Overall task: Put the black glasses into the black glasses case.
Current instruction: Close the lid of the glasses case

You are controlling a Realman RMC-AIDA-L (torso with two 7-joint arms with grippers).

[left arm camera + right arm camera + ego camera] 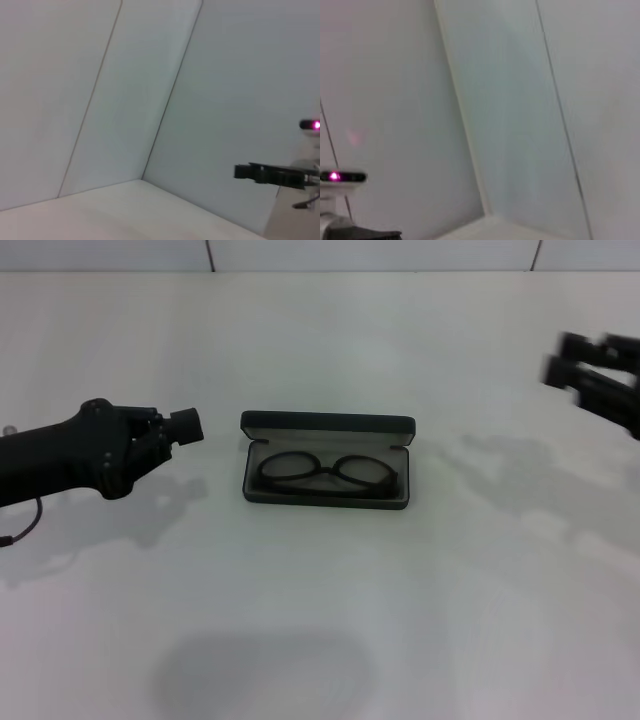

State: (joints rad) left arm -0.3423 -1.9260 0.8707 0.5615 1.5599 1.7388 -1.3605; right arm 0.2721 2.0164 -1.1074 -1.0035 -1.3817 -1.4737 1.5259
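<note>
The black glasses case (327,426) lies open in the middle of the white table, its lid standing up at the far side. The black glasses (325,472) lie inside it on the grey lining, lenses side by side. My left gripper (186,426) hovers to the left of the case, a short gap away, and holds nothing I can see. My right gripper (572,360) is raised at the far right, well away from the case. It also shows in the left wrist view (252,171). Neither wrist view shows the case or the glasses.
The white table (320,620) spreads wide around the case. A pale wall (370,254) runs along its back edge. Both wrist views show wall panels and a strip of table.
</note>
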